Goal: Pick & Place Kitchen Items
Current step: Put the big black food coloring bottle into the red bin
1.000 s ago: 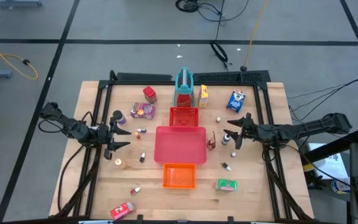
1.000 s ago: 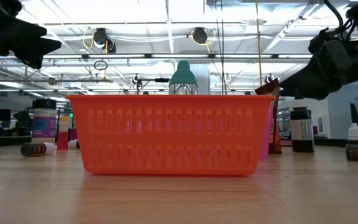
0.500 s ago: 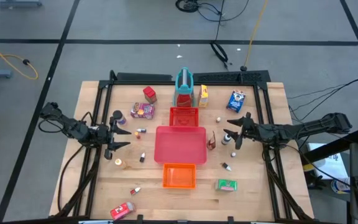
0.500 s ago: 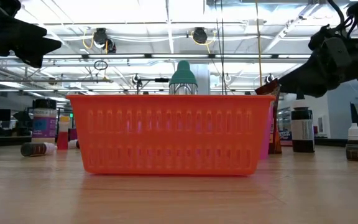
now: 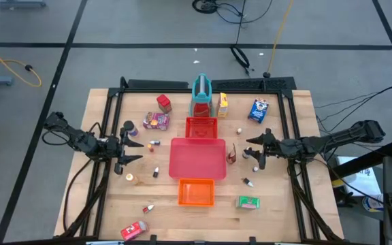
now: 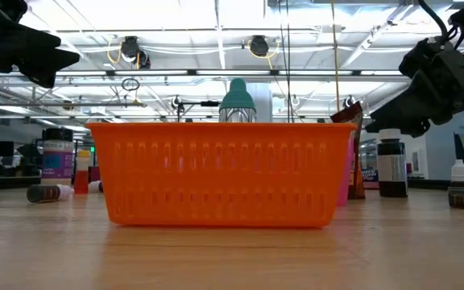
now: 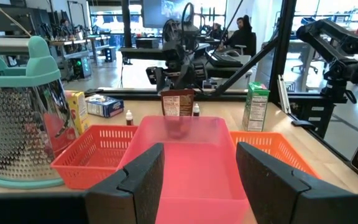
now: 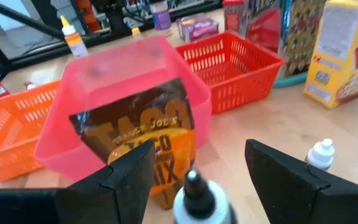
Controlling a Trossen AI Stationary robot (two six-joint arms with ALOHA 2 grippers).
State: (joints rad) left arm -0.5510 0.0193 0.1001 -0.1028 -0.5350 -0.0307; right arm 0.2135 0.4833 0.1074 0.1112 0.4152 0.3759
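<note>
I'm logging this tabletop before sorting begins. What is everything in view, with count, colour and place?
Trays: three, red, pink and orange, in a row down the table's middle.
Grater stand: one, teal, behind the red tray.
Boxes: red, yellow, blue-white at the back; green and red at the front.
Packet: one, pink-purple, left of the red tray.
Taco mix packet: one, brown, against the pink tray.
Small bottles: several, scattered either side.
Left gripper: open, left of the trays.
Right gripper: open, above a black-capped bottle.

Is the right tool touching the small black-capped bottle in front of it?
Apart. In the right wrist view the black-capped bottle stands between the right tool's open fingers, with clear gaps on both sides.
</note>
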